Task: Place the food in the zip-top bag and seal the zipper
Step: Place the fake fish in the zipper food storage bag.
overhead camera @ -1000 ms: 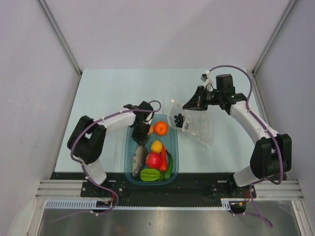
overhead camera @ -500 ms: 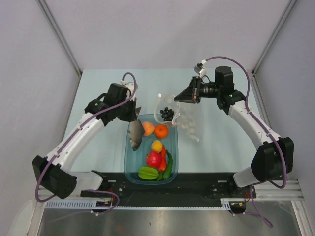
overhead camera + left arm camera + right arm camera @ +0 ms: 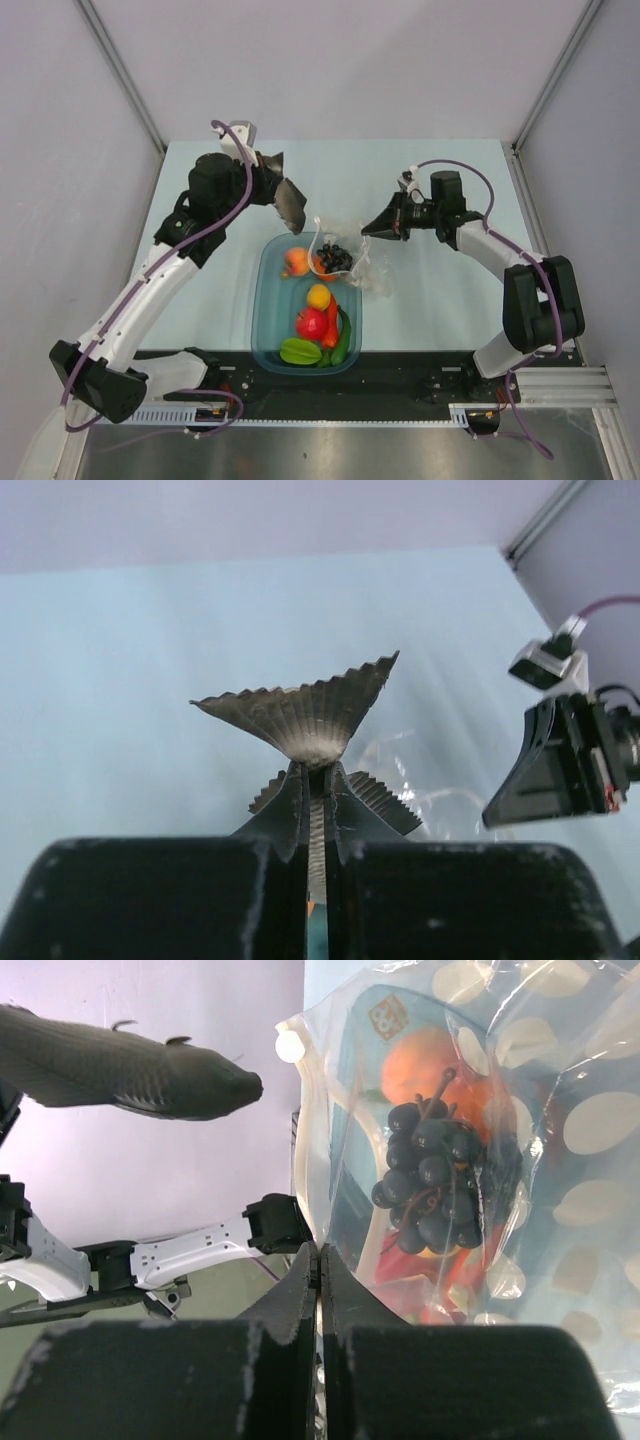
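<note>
Though in left pincer point(image 3: 316, 785), fish point(image 3: 300, 715) mostly visible.

Tail fin of grey fish point(image 3: 300, 715) ribbed, dull sheen, moulded plastic look. The zip-top bag point(image 3: 560, 1210): thin clear film, crinkled, glossy glints. The black grapes point(image 3: 435, 1175): smooth, shiny beads. The teal tub point(image 3: 259, 310): translucent smooth plastic. The table point(image 3: 430, 310): matt, even.
</note>
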You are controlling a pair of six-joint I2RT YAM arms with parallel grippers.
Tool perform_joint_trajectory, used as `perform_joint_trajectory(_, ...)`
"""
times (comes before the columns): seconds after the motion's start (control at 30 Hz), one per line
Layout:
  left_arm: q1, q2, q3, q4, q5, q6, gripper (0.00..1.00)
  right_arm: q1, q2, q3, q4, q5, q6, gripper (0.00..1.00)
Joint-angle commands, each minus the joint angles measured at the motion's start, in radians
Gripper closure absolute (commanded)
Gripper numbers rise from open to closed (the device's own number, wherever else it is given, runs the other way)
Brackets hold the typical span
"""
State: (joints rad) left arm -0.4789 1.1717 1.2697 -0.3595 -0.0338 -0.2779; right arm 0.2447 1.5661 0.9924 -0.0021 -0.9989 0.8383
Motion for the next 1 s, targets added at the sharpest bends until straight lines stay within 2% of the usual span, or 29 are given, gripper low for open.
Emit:
perform_joint_trajectory(0.0, -0.049, 0.009, -0.021, 0.264, -0.077, -0.087, 1.0, -0.001, 0.002, 0.046, 0.039, -0.001, 0.002, 1.0)
perform_joint_trajectory(0.17, -0.141, 0.017, -0.07, 0.356, -0.118, -0.124, 1.0, -0.019, 0.008, 0.066, 0.017, 0.006, 0.008, 1.0)
perform_joint_trajectory(0.3, -0.19, 0.035, -0.13, 0.532, -0.1, -0.115, 1.0, -0.045, 0.012, 0.066, 0.031, -0.003, 0.027, 1.0)
perform_joint_trajectory(0.57, -0.271, 0.1, -0.351, 0.864, -0.089, -0.107, 1.0, -0.076, 0.009, 0.065, 0.091, -0.038, 0.077, 1.0)
perform_joint_trajectory(0.83, -0.336, 0.157, -0.503, 0.964, -0.046, 0.002, 0.99, -0.099, 0.012, 0.084, 0.114, -0.064, 0.105, 1.0)
perform_joint_trajectory(0.93, -0.336, 0.137, -0.542, 0.943, 0.024, 0.113, 0.94, -0.114, 0.012, 0.087, 0.131, -0.073, 0.122, 1.0)
perform_joint_trajectory(0.97, -0.336, 0.138, -0.541, 0.888, 0.105, 0.168, 0.89, -0.116, 0.012, 0.089, 0.136, -0.078, 0.128, 1.0)
